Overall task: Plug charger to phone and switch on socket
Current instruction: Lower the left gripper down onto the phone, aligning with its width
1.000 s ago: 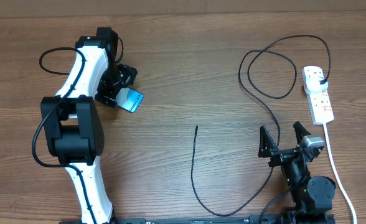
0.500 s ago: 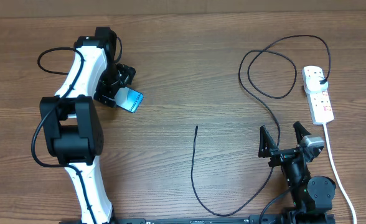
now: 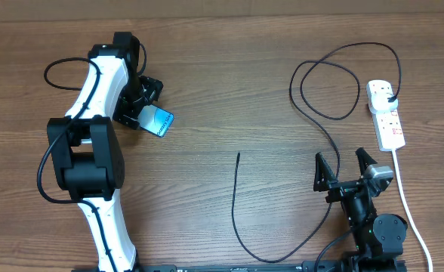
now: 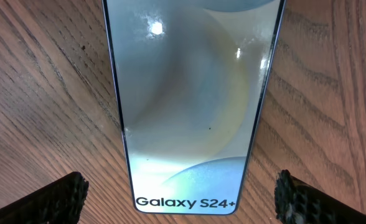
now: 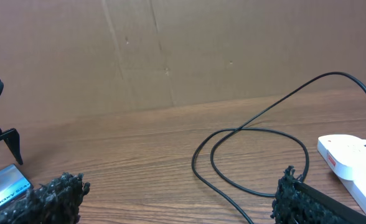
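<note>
The Galaxy S24+ phone is lying flat on the wooden table, in the upper left part of the overhead view, with its blue screen facing up. The left gripper is hovering at one end of the phone. In the left wrist view the end with the "Galaxy S24+" text is pointing toward the bottom of the frame. Its two fingers are standing wide apart there, one on each side of the phone and not touching its edges.

The black charger cable is lying in the middle and right of the overhead view. Its free tip is resting on the bare table near the centre, well apart from the phone. From there the cable is curving down, then up past the right gripper, and making loops in the upper right. Its plug head is sitting in the white power strip at the right edge. A thick white cord is running from the strip toward the lower right.

The right gripper is waiting in the lower right with its fingers spread and holding nothing.
</note>
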Robot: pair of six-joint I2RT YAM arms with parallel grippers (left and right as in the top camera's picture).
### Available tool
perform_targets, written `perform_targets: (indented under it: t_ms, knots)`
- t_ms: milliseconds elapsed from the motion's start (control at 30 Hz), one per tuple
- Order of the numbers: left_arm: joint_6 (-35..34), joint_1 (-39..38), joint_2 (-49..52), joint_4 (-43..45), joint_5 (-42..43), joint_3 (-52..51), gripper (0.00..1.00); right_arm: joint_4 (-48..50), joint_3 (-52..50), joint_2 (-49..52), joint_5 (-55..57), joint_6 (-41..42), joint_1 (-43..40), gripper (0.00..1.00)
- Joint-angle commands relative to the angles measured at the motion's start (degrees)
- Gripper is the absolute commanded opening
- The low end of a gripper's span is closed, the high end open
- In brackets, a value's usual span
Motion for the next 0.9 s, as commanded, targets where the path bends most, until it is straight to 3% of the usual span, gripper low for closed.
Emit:
perform_targets:
  t_ms: [0,700,867]
  knots:
    - [0.24,0.37,0.33,0.13,0.22,-0.2,1.0,0.2,-0.61,-0.52,0.55,-0.24,0.37,1.0]
    - [0.31,0.68,0.33,-1.07,0.09,-0.22,1.0,0.2,-0.61,-0.52,0.55,-0.24,0.37,1.0]
    - [3.3,0.68,0.33,-0.17,1.75,-0.22,1.0,0.2,-0.61,-0.52,0.52,-0.24,0.37,1.0]
